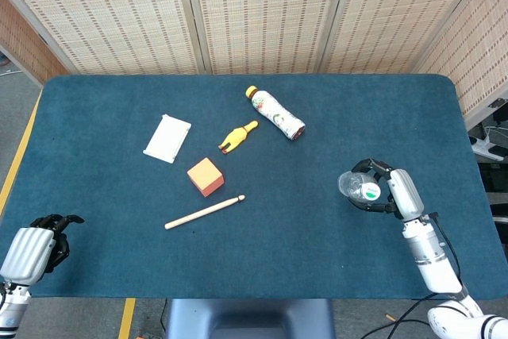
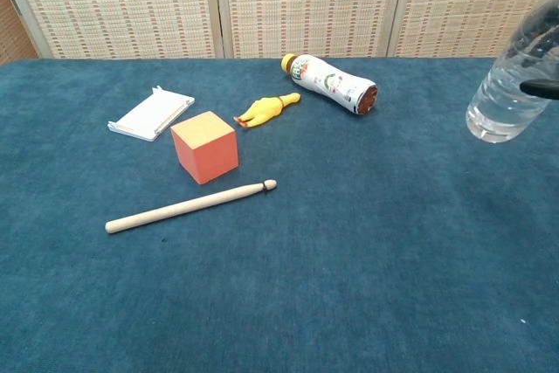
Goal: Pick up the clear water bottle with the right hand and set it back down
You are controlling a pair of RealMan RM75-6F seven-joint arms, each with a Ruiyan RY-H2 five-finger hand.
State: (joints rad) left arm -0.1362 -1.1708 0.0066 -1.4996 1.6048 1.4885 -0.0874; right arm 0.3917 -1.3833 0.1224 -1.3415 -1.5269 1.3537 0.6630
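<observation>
The clear water bottle (image 1: 359, 188) (image 2: 507, 93) is in my right hand (image 1: 397, 190), whose dark fingers (image 2: 543, 86) wrap around it. It hangs tilted above the blue table at the right side, its base clear of the cloth in the chest view. In the head view I look down on its white cap. My left hand (image 1: 32, 248) rests at the table's front left corner with its fingers curled in and nothing in them.
On the blue table (image 1: 317, 156) lie a white plastic tray, an orange cube (image 1: 205, 176), a wooden stick (image 1: 204, 212), a yellow rubber chicken (image 1: 237, 136) and a labelled drink bottle (image 1: 275, 113) on its side. All sit left of the right hand.
</observation>
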